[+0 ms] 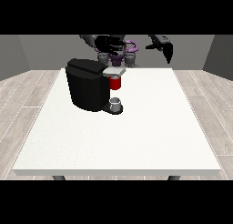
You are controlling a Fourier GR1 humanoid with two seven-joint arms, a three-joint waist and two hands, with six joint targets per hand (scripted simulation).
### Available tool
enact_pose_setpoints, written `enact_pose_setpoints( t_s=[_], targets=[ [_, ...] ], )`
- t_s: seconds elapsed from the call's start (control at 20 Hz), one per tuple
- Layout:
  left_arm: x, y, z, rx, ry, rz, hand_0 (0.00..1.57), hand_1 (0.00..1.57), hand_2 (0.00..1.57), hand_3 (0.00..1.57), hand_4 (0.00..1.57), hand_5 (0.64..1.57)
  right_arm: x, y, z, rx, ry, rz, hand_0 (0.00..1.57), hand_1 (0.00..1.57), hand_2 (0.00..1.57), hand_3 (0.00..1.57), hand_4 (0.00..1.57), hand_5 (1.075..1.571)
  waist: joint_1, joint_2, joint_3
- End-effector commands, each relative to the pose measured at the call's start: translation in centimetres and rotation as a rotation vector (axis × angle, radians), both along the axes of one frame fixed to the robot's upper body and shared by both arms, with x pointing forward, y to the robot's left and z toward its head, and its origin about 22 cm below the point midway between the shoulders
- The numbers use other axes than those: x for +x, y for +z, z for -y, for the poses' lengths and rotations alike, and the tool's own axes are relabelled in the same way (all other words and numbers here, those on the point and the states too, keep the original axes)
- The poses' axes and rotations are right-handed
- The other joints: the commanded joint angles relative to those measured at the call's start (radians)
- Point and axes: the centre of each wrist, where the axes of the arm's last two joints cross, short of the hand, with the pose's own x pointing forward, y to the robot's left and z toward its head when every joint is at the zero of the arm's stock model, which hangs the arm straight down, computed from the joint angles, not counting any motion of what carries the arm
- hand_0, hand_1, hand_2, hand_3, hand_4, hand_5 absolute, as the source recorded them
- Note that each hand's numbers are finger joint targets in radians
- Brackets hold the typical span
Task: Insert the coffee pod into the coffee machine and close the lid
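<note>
The black coffee machine [86, 84] stands on the left half of the white table [136, 136]. Its light grey lid [86, 66] lies closed. The lid juts out to the right, with a red part [115, 83] hanging under it. Below that, a small grey cup [116, 103] sits on the machine's base. I cannot make out the coffee pod as a separate thing. The hand at the view's left [108, 42] hovers behind and above the machine, apart from it. The hand at the view's right [164, 48] is raised off the table, fingers straight and pointing down, holding nothing.
The robot's torso with purple parts [123, 52] stands behind the table's far edge. A wooden floor [27, 91] surrounds the table on both sides.
</note>
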Motion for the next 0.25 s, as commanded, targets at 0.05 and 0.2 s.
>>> enact_pose_setpoints(
  t_s=[0.05,0.2],
  targets=[
    [-1.2,-1.9,-0.3,-0.022,0.015,-0.028,0.0,0.0,0.0,0.0,0.25,1.571,-4.3,-6.1,0.0,0.153,0.009,-0.087,0.0,0.0,0.0,0.0,0.29,1.571,-0.049,-0.075,0.0002],
    [-2.6,-4.2,0.1,-0.019,0.082,-0.079,0.0,0.0,0.0,0.0,0.19,1.571,-6.6,-7.8,0.0,0.155,-0.012,-0.168,0.0,0.0,0.0,0.0,0.16,1.571,-0.113,-0.134,0.0]
  ],
)
